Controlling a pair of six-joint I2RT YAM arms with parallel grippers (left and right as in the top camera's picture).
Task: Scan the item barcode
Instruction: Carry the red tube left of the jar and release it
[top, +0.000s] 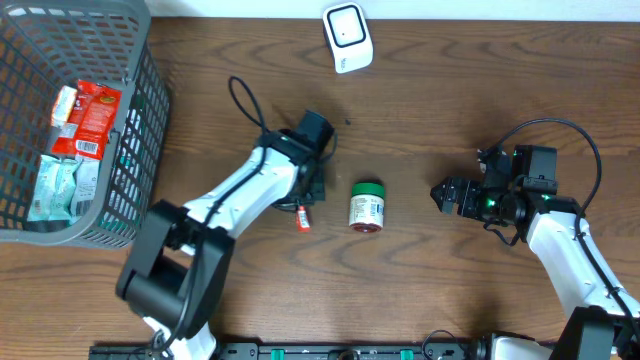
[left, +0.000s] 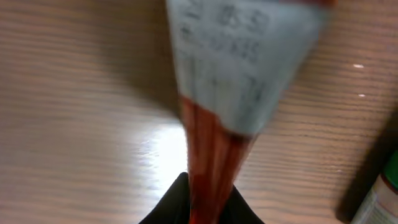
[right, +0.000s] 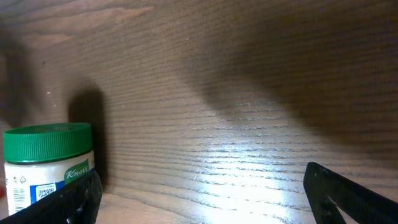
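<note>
A thin red packet (top: 302, 218) hangs pinched between the black fingers of my left gripper (top: 306, 204), just over the table's middle. In the left wrist view the packet (left: 214, 124) runs up from my left gripper (left: 208, 211) to a white printed label, too blurred to read. A green-lidded jar (top: 367, 207) lies on the table just right of it. The white scanner (top: 347, 37) stands at the far edge. My right gripper (top: 447, 195) is open with nothing in it and faces the jar (right: 46, 162) from the right.
A grey basket (top: 140, 120) with several packets stands at the far left. The jar (left: 382, 193) shows at the right edge of the left wrist view. A black cable (top: 245, 100) loops behind the left arm.
</note>
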